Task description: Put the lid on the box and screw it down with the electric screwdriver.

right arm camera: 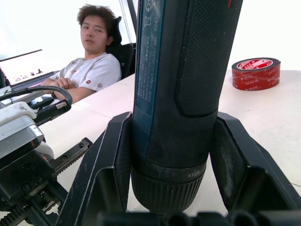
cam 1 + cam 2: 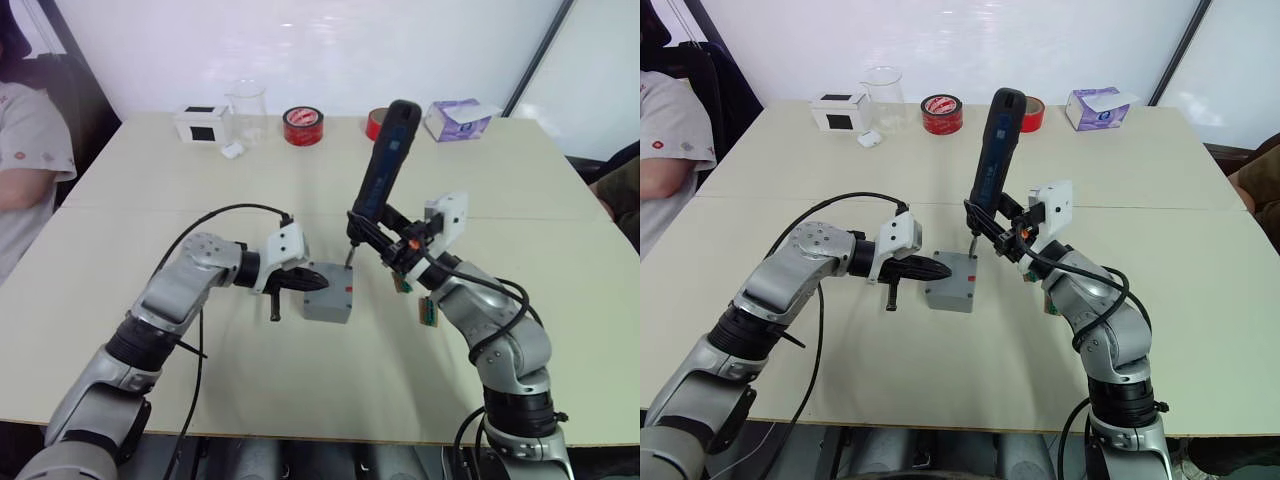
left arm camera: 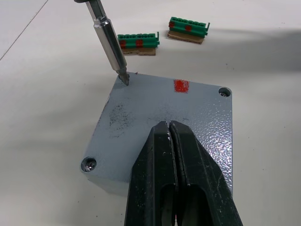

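Looking through the head camera, we see the grey box near the middle of the pale surface, with the lid already seated on top. The right hand is clamped on the electric screwdriver, whose long axis stands nearly upright, leaning a little toward the robot's right at its top, bit pointing down onto the lid's far corner on the robot's right. The left hand has its fingers pressed together, resting on the lid's left side. At the far edge stand a white box with a black panel, a clear beaker, a red tape roll and a tissue pack. A person in a white shirt sits at the far left.

From the left wrist, we see the closed black fingers lying on the lid, the metal bit slanting down into a corner of the lid, a red mark near its edge, and two green terminal blocks beyond.

From the right wrist, we see the screwdriver's black-and-blue body gripped between both fingers.
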